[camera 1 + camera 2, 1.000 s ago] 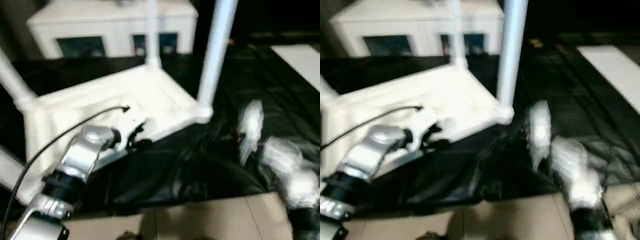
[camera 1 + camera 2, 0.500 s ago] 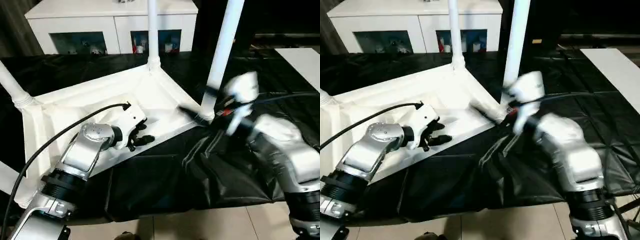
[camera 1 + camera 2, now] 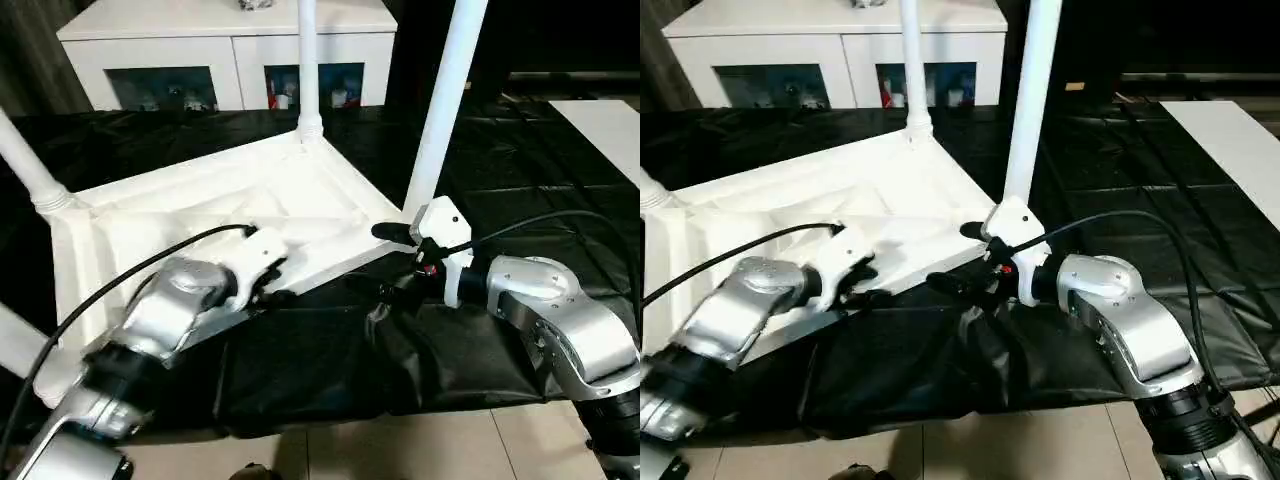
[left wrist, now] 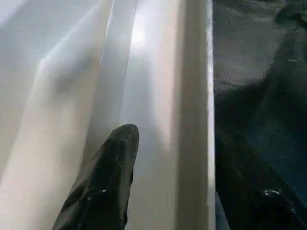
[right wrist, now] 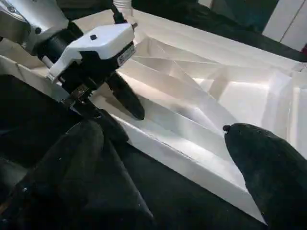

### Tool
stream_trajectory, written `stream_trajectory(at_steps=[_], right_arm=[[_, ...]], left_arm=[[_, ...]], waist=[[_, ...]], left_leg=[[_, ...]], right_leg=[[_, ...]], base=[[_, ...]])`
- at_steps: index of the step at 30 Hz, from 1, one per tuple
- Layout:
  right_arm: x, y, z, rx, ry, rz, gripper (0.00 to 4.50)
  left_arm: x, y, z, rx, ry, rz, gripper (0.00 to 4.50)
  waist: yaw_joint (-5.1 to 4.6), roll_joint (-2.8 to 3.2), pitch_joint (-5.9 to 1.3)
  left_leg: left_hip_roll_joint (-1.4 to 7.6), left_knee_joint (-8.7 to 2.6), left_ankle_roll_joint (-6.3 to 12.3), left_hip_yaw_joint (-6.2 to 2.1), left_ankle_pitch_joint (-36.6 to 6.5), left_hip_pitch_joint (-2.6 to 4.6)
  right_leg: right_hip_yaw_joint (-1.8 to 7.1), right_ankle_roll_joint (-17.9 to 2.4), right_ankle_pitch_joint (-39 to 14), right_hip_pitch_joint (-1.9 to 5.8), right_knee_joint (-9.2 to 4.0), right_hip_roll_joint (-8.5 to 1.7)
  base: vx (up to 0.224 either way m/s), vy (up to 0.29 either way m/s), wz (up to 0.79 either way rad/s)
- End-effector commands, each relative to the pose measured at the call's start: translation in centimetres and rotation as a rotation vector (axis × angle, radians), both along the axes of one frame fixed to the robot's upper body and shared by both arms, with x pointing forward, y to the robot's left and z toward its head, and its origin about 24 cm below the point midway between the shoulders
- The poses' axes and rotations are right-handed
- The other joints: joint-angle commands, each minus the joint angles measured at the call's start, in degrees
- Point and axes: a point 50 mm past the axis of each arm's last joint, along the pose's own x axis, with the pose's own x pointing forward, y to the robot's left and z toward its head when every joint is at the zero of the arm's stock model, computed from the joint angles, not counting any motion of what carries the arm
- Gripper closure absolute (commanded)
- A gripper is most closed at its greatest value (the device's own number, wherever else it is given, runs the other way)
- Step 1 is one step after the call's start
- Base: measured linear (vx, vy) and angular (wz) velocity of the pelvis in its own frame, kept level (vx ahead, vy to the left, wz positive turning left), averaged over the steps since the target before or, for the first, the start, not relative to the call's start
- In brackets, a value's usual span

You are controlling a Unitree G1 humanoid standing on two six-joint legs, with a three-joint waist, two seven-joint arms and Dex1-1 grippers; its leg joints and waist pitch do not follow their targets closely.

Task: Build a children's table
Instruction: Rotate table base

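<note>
The children's table [image 3: 200,215] lies upside down near the tabletop [image 3: 520,170] front edge. The left gripper [image 3: 865,285] pinches its rim to steady it; the right gripper [image 3: 960,258] fingers spread wide around the corner.

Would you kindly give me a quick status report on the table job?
Left gripper fingers astride the upturned table near edge. Right gripper open at the near corner, holding nothing. Legs standing in sockets. Nothing in the way.
</note>
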Motion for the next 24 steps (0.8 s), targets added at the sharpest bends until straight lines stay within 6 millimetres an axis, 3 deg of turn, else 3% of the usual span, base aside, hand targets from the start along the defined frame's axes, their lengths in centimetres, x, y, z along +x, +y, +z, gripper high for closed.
stream_trajectory(at_steps=[1,5,9,12,16,18,20,21,23,24], right_arm=[[-0.2,0.2,-0.1,-0.016,-0.008,0.003,0.00],[-0.1,0.4,-0.2,-0.018,-0.014,-0.006,0.00],[0.2,0.5,-0.3,-0.020,-0.022,-0.025,0.00],[0.3,0.8,-0.5,-0.027,-0.030,-0.029,0.00],[0.2,1.2,-0.7,-0.026,-0.033,-0.030,0.00],[0.3,1.3,-0.8,-0.018,-0.040,-0.048,0.00],[0.6,1.5,-0.7,0.020,-0.068,-0.115,0.00],[0.6,1.5,-0.7,0.027,-0.074,-0.129,0.00],[0.9,1.3,-0.8,0.086,-0.111,-0.248,0.00],[1.0,1.3,-0.8,0.092,-0.115,-0.260,0.00]], left_arm=[[1.2,1.3,0.3,0.104,-0.089,0.065,1.95],[2.4,1.7,0.6,0.204,-0.171,0.063,1.95],[3.6,1.7,1.1,0.261,-0.265,0.080,1.95],[4.6,2.2,1.6,0.350,-0.382,0.098,1.95],[5.3,2.4,2.6,0.320,-0.535,0.160,1.95],[5.3,2.3,3.3,0.181,-0.596,0.232,1.95],[4.8,1.9,3.9,-0.077,-0.624,0.295,1.95],[4.7,1.8,3.9,-0.122,-0.625,0.303,1.95],[3.2,1.5,4.4,-0.419,-0.643,0.375,1.95],[2.9,1.5,4.5,-0.448,-0.653,0.379,1.95]], waist=[[0.16,-0.40,-3.89],[-0.22,-0.46,-3.76],[-0.19,-0.53,-3.81],[-0.02,-0.44,-3.97],[-0.07,-0.46,-4.17],[0.11,-0.12,-4.35],[0.22,-0.27,-4.34],[0.28,-0.36,-4.37],[0.33,-0.27,-4.32],[0.38,-0.39,-4.32]], left_leg=[[3.35,-4.17,1.64,-1.62,-12.35,1.50],[3.34,-4.45,0.82,-1.89,-14.41,1.24],[3.28,-4.20,0.66,-1.70,-15.03,1.59],[3.37,-4.22,0.81,-1.91,-13.82,1.35],[3.45,-4.06,1.26,-1.90,-13.15,1.34],[3.47,-3.88,1.45,-1.85,-12.21,1.41],[3.47,-3.88,1.54,-1.75,-11.72,1.31],[3.52,-3.85,1.48,-1.73,-11.45,1.23],[3.74,-4.04,1.46,-1.55,-11.80,1.28],[3.69,-4.02,1.28,-1.54,-12.16,1.31]], right_leg=[[3.32,-12.01,-6.77,2.37,-4.20,-3.94],[3.14,-10.34,-11.30,2.46,-4.47,-4.01],[3.30,-10.31,-12.77,2.02,-4.82,-4.07],[3.21,-10.36,-10.23,2.20,-4.48,-4.01],[3.15,-11.42,-7.04,2.30,-4.07,-4.09],[3.09,-12.43,-4.79,2.29,-3.81,-4.09],[3.06,-13.27,-3.84,2.25,-3.70,-4.22],[3.06,-13.82,-3.50,2.31,-3.58,-4.42],[3.10,-14.59,-2.87,1.98,-3.47,-4.34],[3.06,-14.50,-3.26,2.00,-3.41,-4.22]], base=[[0.000,0.000,0.00],[0.000,0.000,0.00],[0.000,0.000,0.00],[0.000,0.000,0.00],[0.000,0.000,0.00],[0.000,0.000,0.00],[0.000,0.000,0.00],[0.000,0.000,0.00],[0.000,0.000,0.00],[0.000,0.000,0.00]])
